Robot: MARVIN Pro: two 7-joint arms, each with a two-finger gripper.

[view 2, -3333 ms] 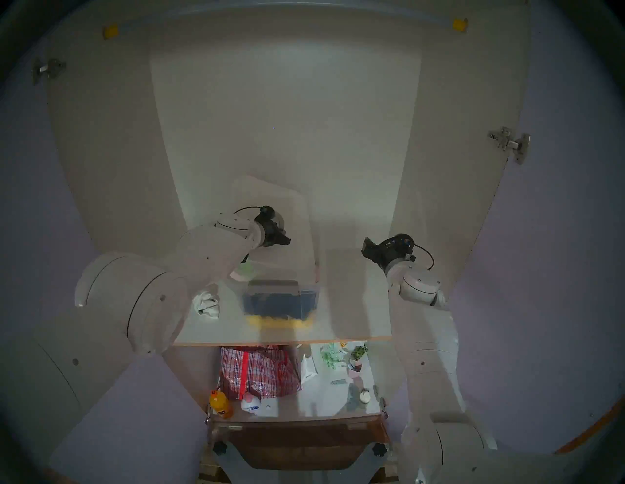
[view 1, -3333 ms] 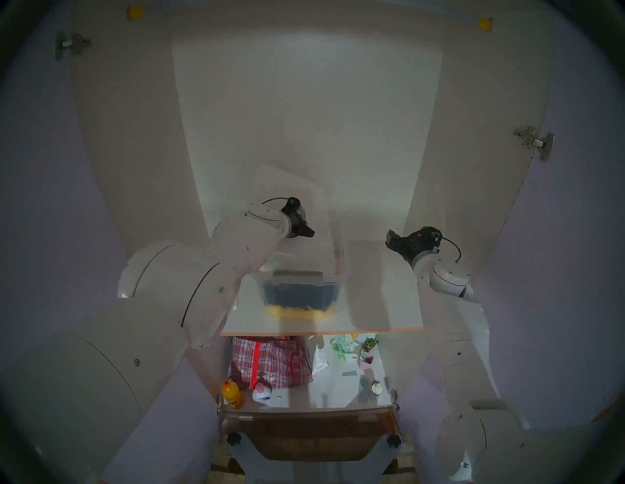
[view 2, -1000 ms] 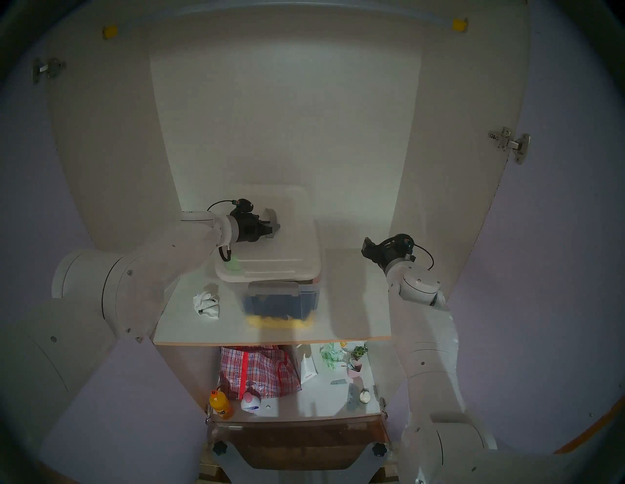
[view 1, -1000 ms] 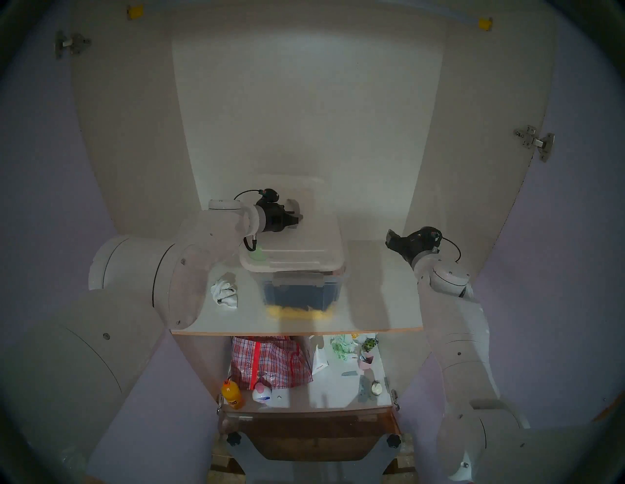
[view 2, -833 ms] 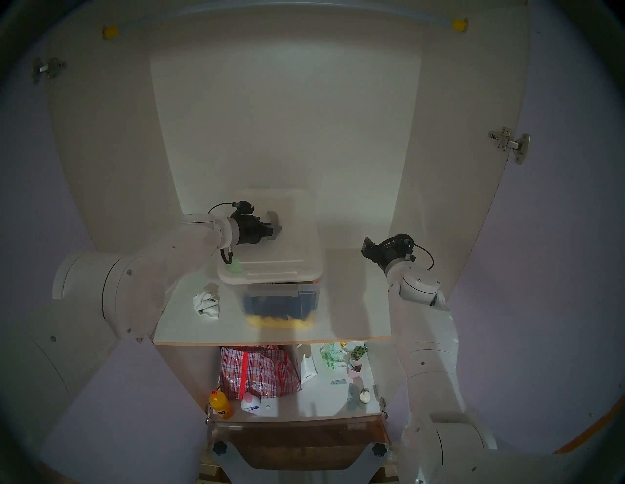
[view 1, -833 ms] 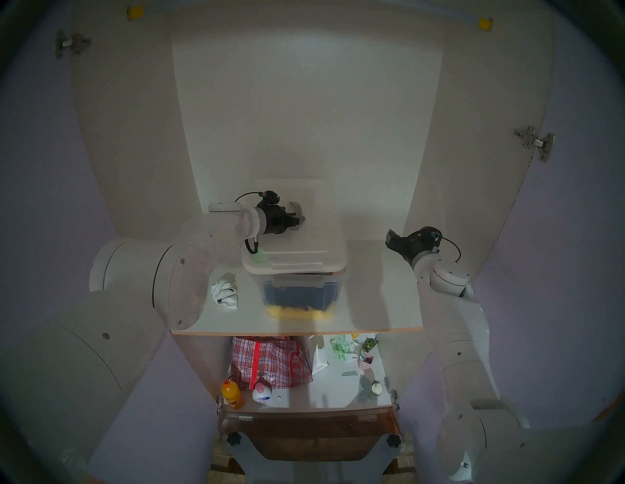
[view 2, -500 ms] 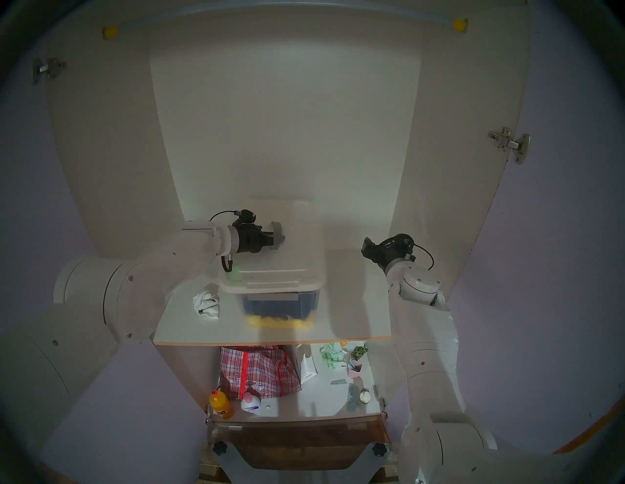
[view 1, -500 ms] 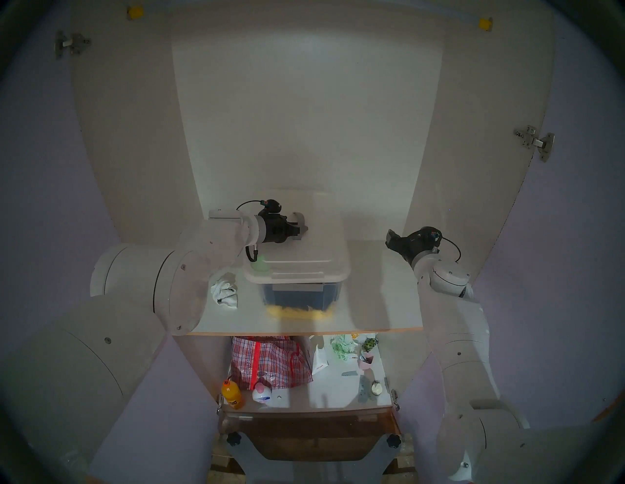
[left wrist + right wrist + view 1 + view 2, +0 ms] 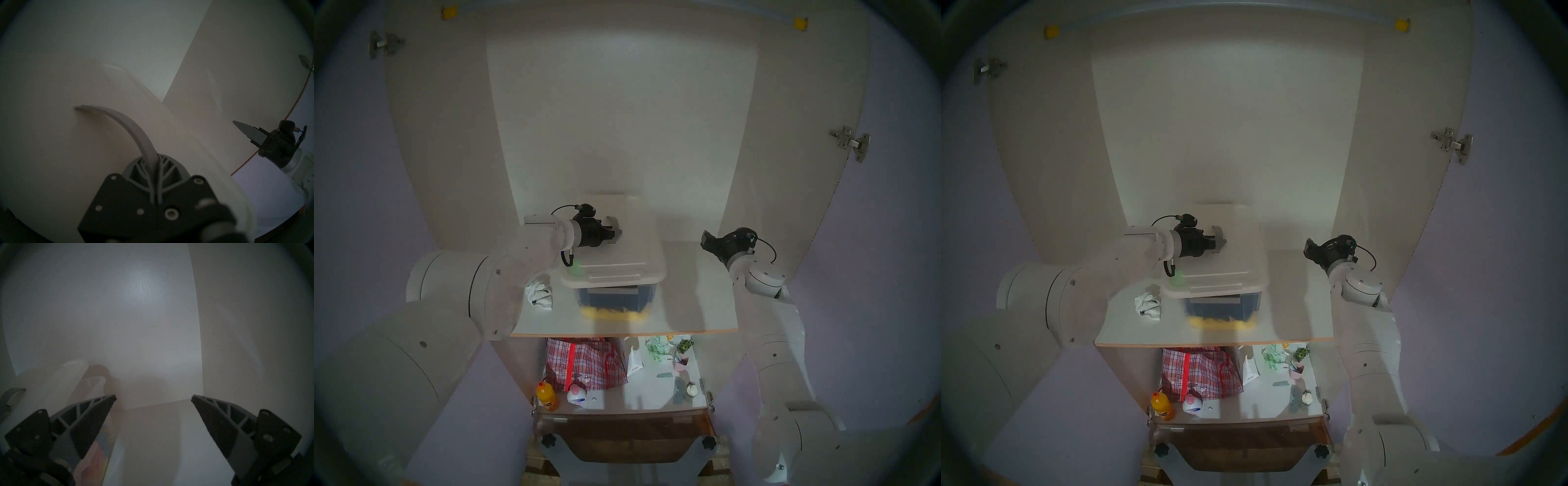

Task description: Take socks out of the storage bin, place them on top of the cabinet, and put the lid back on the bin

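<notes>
The white lid (image 9: 629, 251) lies flat over the clear storage bin (image 9: 616, 300), with dark blue and yellow cloth showing through the bin's front wall. My left gripper (image 9: 617, 233) is shut on the lid's grey handle (image 9: 129, 125), which arches out from between the fingers in the left wrist view. The socks (image 9: 539, 293), a white bundle with black marks, lie on the cabinet's shelf board (image 9: 697, 305) to the left of the bin. My right gripper (image 9: 705, 240) hovers open and empty over the right part of the shelf, its fingers (image 9: 95, 414) spread wide in the right wrist view.
The cabinet's white side panels and back wall enclose the shelf on three sides. Below the shelf's tan front edge (image 9: 619, 334) a lower level holds a red checked bag (image 9: 585, 363), an orange bottle (image 9: 547, 397), a white bottle and several small items.
My left gripper has lowered the lid, from tilted up behind the bin to flat over it, now covering the top of the grey front latch. The right arm has not moved.
</notes>
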